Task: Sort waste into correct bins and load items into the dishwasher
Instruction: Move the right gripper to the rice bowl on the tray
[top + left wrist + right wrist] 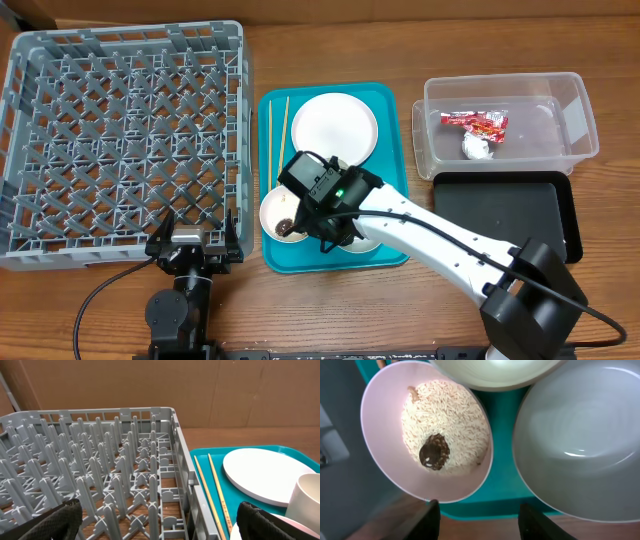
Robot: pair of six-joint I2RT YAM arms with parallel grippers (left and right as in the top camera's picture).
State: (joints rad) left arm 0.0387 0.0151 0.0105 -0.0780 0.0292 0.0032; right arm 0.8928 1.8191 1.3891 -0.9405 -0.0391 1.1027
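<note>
My right gripper (480, 522) is open and empty over the front edge of the teal serving tray (506, 495), its left finger by the rim of a pale pink bowl (380, 435). The bowl holds whitish rice grains (447, 417) and a brown food bit (434, 452). A pale bluish bowl (580, 445) sits to its right, and a white vessel (495, 372) behind. Overhead, the plate (333, 125) and chopsticks (272, 130) lie on the tray. The red wrapper (478, 122) and tissue (477, 148) lie in the clear tub (578, 120). My left gripper (160, 525) is open and empty at the grey dish rack (100, 475).
The black tray (505, 215) lies in front of the clear tub at the right. The dish rack (120, 140) fills the left of the table, with its wall right beside the teal tray (395, 120). A white cup (307, 492) shows at the left wrist view's right edge.
</note>
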